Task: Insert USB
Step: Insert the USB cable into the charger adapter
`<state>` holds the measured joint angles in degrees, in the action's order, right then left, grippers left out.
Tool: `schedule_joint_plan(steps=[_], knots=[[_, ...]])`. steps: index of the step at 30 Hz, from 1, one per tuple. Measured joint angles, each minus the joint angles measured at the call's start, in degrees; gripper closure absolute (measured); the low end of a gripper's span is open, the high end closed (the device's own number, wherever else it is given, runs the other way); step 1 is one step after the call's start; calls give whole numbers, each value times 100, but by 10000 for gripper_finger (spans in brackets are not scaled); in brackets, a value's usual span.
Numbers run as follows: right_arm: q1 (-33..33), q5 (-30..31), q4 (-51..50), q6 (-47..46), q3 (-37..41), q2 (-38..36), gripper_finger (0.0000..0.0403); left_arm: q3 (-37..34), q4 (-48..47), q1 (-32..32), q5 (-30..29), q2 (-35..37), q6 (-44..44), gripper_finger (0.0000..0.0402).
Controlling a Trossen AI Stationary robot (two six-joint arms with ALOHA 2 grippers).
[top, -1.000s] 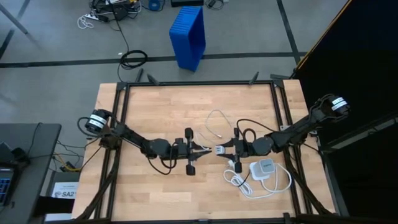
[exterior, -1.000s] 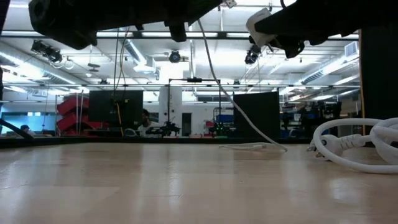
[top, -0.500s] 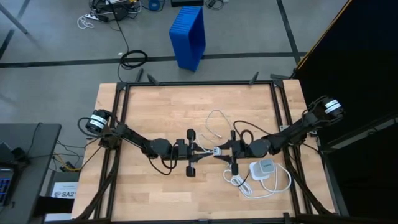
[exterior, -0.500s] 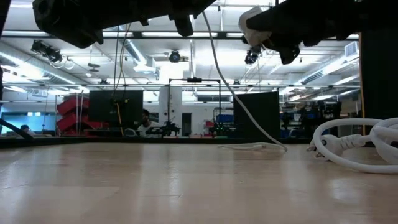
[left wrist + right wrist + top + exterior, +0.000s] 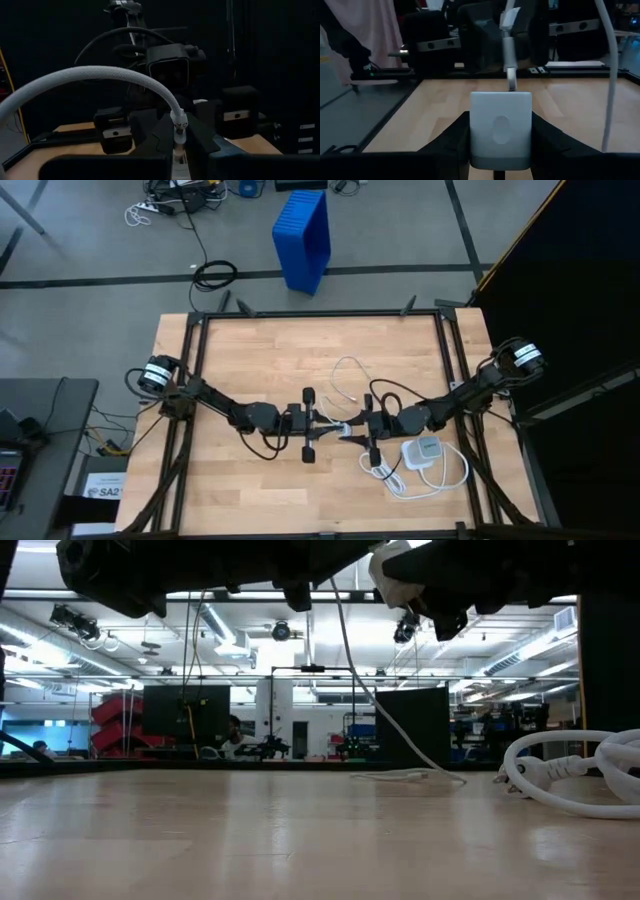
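Left claw (image 5: 322, 423) sits mid-bench, pinched tight on the plug end of the USB (image 5: 179, 131); its thin white cable (image 5: 345, 368) arcs away and trails down onto the wooden bench (image 5: 250, 350). Facing it, the right claw (image 5: 352, 427) is clamped on a white charger block (image 5: 501, 127), both held up off the bench. The plug tip is right at the block's edge, touching or nearly so. Further right, a second white block (image 5: 424, 450) lies with a thicker coiled cord (image 5: 400, 478).
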<state>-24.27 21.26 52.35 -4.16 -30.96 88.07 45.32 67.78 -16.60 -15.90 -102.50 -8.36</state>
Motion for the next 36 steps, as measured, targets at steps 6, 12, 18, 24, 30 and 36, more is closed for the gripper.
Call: schedule_joint_plan(steps=[6,12,18,24,30,36], knots=[[-13,-99,-4,10,0,0,291,0,-25,0,-2,0,4,395],[-13,-155,-46,22,0,0,291,0,-123,3,53,0,317,395],[-17,55,-125,26,9,0,291,2,-309,11,127,7,450,394],[-17,134,-172,24,9,0,291,2,-333,11,144,7,444,394],[-15,101,-170,-52,9,0,291,2,-306,34,161,2,574,394],[-16,82,-74,-55,-2,-11,291,134,-470,44,266,-10,708,394]])
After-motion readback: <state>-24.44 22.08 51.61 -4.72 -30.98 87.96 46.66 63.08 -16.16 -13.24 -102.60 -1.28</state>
